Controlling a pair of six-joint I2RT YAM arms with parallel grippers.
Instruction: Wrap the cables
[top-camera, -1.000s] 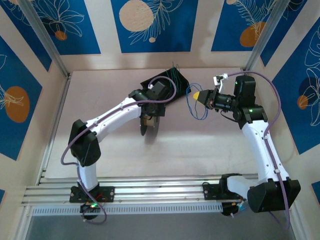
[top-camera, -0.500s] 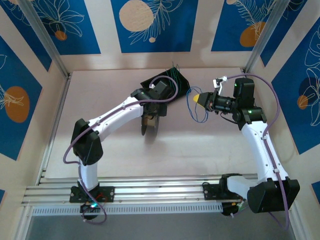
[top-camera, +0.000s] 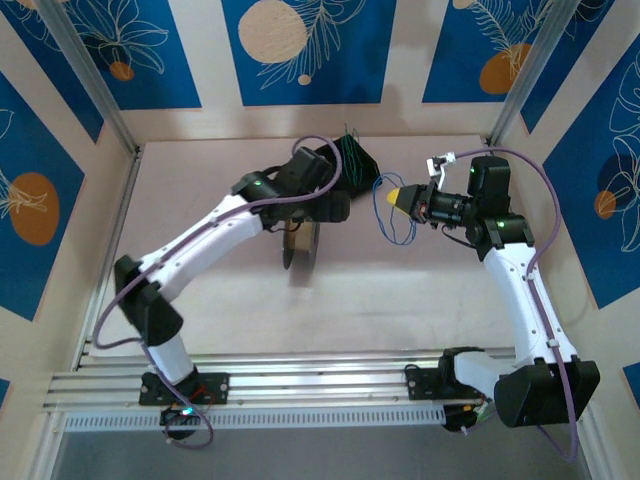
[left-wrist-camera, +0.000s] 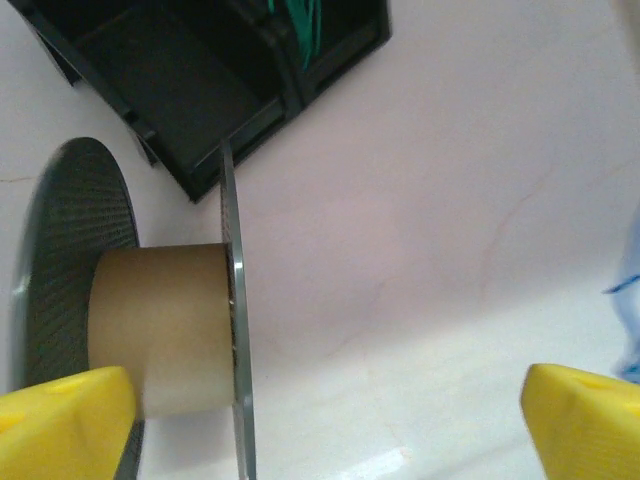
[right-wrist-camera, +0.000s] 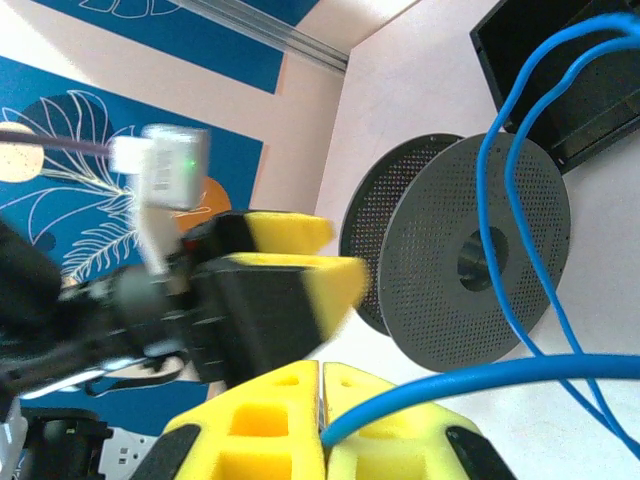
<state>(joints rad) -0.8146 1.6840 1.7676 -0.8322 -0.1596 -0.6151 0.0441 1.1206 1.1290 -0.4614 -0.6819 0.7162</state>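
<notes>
A thin blue cable (top-camera: 389, 213) hangs in loose loops from my right gripper (top-camera: 398, 197). In the right wrist view the yellow fingers (right-wrist-camera: 400, 440) are shut on the blue cable (right-wrist-camera: 520, 372). My left gripper (top-camera: 337, 207) hovers between the spool (top-camera: 300, 250) and the blue loops. It is open, with nothing between its fingers (left-wrist-camera: 62, 418); its midpoint (left-wrist-camera: 325, 420) lies over bare table. The spool (left-wrist-camera: 160, 330) stands on edge at that view's left, and a bit of blue cable (left-wrist-camera: 626, 300) shows at its right edge. Green cables (top-camera: 352, 152) lie in a black tray (top-camera: 330, 160).
The spool (right-wrist-camera: 470, 250) has grey perforated discs and a cardboard core. Behind it sits the black tray (left-wrist-camera: 200, 90), divided into compartments. My left gripper (right-wrist-camera: 285, 275) shows blurred in the right wrist view. Walls enclose the table at the back and sides.
My left arm has swung up and back, raising its gripper with little sideways movement. The spool has not moved. The right gripper has shifted only slightly.
</notes>
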